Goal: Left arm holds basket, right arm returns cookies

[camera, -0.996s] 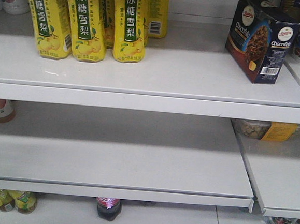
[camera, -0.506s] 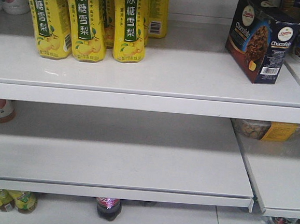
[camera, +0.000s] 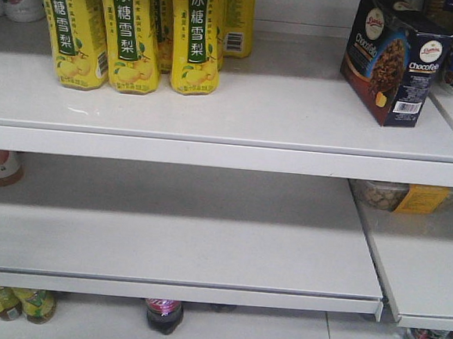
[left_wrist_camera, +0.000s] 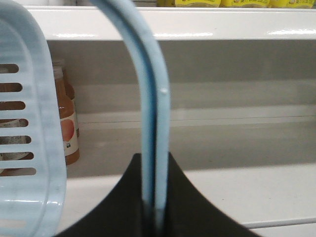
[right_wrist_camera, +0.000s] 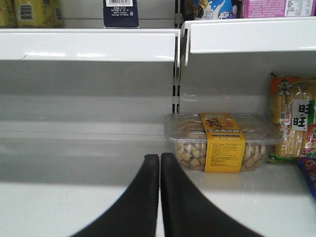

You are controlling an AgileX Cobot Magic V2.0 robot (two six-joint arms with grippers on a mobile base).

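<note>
The cookies, a dark navy-and-brown box, stand upright at the right end of the upper shelf; the box's lower edge with its barcode shows at the top of the right wrist view. Neither arm appears in the front view. My left gripper is shut on the pale blue handle of the basket, whose slotted side hangs at the left. My right gripper is shut with nothing in it, level with the middle shelf and below the cookies.
Yellow drink bottles stand at the upper shelf's left. A clear snack tub with a yellow label sits on the neighbouring shelf to the right, a yellow packet beyond it. An orange drink bottle stands behind the basket.
</note>
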